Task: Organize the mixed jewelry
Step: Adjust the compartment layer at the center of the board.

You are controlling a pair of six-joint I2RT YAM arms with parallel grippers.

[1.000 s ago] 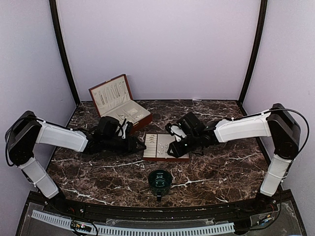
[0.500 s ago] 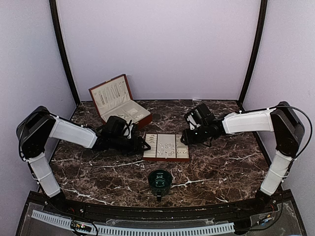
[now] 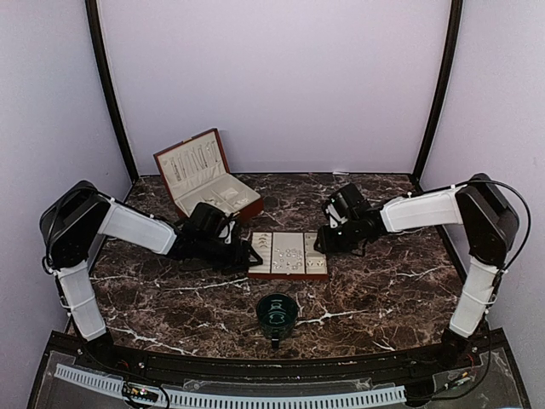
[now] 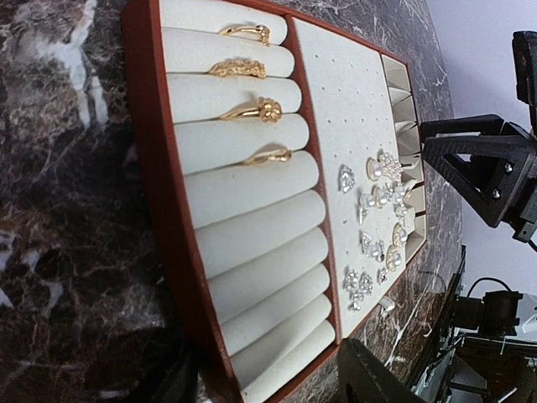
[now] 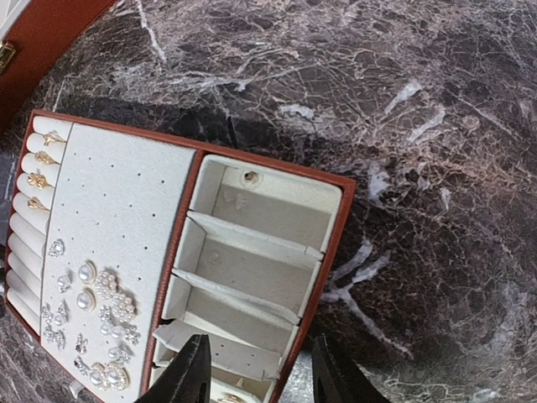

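Gold rings [image 4: 256, 109] ride cream padded rolls, pearly studs [image 4: 382, 180] beside them, in a red-rimmed tray [image 4: 168, 185]. My left fingers [image 4: 373, 378] and right fingers [image 5: 189, 374] gape apart. The veined marble worktop [image 5: 436, 168] spreads at 3 o'clock.

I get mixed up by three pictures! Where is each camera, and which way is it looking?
Top external: high behind the robot, looking down at the table; left arm, right arm show.
Left wrist: low beside the tray, facing across its ring rolls; own fingers at bottom.
Right wrist: above the tray's compartments, looking down; own fingers show.
Shared: both wrist views show the same earrings.
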